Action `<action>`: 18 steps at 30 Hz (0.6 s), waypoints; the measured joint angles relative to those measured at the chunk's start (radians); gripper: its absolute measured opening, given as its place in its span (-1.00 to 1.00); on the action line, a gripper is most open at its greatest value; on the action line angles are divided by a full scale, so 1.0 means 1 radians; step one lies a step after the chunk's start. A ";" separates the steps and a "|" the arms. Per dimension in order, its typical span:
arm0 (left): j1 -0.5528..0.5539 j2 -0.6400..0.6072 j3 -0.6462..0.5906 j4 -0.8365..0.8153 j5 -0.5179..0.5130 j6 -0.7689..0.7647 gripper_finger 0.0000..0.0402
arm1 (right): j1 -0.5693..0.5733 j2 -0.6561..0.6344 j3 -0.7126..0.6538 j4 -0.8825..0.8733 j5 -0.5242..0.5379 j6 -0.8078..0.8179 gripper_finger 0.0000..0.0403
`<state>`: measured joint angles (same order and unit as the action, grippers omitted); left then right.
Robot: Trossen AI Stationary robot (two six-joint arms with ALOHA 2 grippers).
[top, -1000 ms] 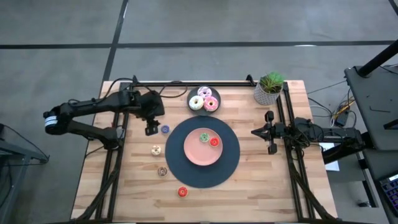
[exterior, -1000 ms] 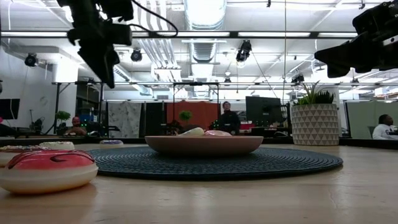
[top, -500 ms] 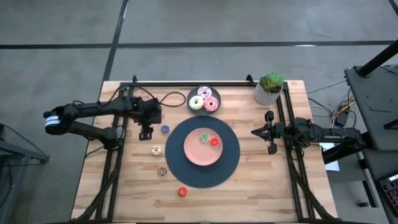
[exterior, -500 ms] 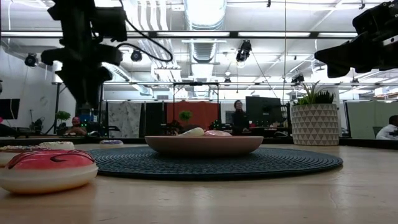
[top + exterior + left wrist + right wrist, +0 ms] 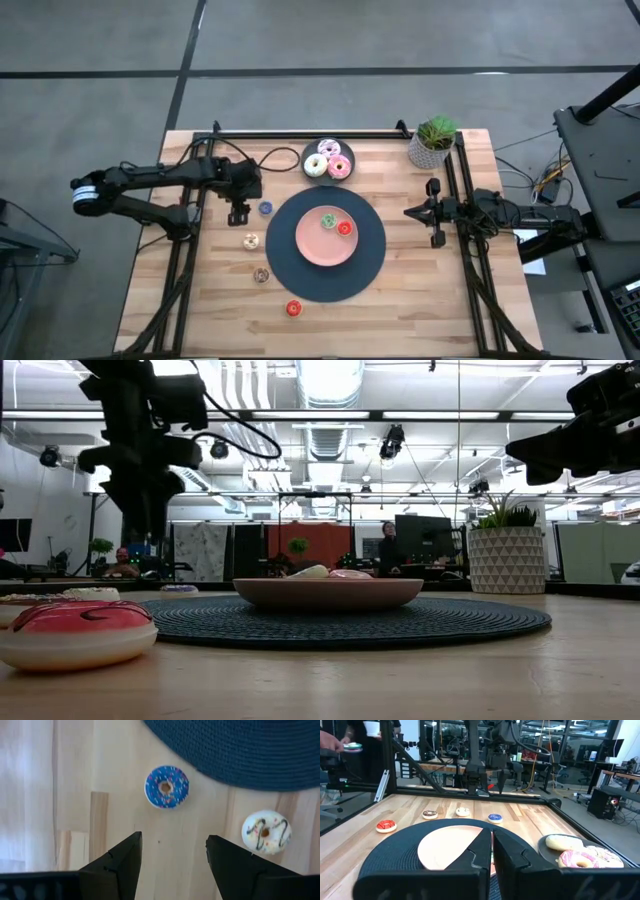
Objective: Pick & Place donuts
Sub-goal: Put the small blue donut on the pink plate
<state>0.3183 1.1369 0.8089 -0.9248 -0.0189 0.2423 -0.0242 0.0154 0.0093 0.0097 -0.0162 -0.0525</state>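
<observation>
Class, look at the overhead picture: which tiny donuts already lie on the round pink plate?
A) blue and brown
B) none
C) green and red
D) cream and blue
C: in the high view the green donut and a red donut lie on the pink plate; the blue donut lies on the wooden table.

Grey concrete floor (image 5: 400,40), exposed ceiling ducts (image 5: 325,390), desks with monitors (image 5: 420,540) behind

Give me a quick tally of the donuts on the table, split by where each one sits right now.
In the dark plate: 3 larger donuts
On the pink plate: 2 tiny donuts, green, red
Bare table: 4 tiny donuts, blue, white, brown, red
Total: 9
</observation>
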 joint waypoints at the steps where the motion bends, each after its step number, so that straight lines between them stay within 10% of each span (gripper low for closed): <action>1: 0.000 0.008 0.000 0.011 0.000 0.000 -0.04 | 0.000 0.000 0.000 0.000 0.000 0.000 -0.96; 18: 0.000 0.228 0.043 0.059 0.000 0.036 -0.04 | 0.000 0.000 0.000 0.000 0.000 0.000 -0.96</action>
<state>0.3187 1.3653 0.8516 -0.8660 -0.0189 0.2778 -0.0242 0.0158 0.0093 0.0098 -0.0166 -0.0525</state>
